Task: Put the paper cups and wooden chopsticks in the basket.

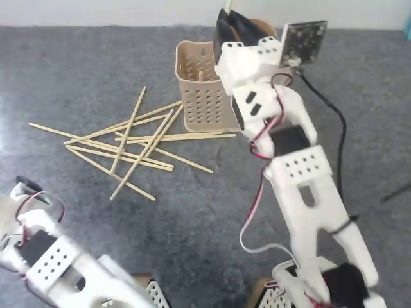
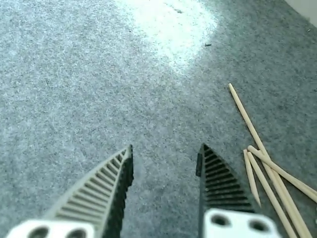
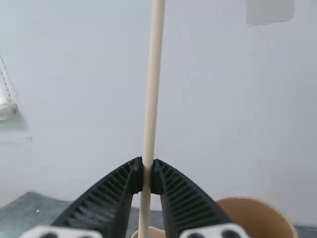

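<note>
Several wooden chopsticks [image 1: 135, 141] lie crossed in a loose pile on the grey carpet, left of the beige perforated basket [image 1: 199, 90]. Over the right part of the basket and above its rim, my right gripper [image 1: 230, 29] is shut on one chopstick [image 3: 153, 74], which stands upright between the black fingers [image 3: 147, 168]. A brown paper cup [image 1: 262, 27] sits close behind that gripper, and its rim [image 3: 252, 215] is visible in the right wrist view. My left gripper [image 2: 166, 148] hangs open over bare carpet at the near left, with some chopstick ends [image 2: 267, 168] off to one side.
A black cable [image 1: 335, 128] trails along the right arm's far side. A pale wall closes off the back of the table. Perforated base parts [image 1: 154, 292] stand at the near edge. Open carpet lies between the pile and the left arm [image 1: 45, 253].
</note>
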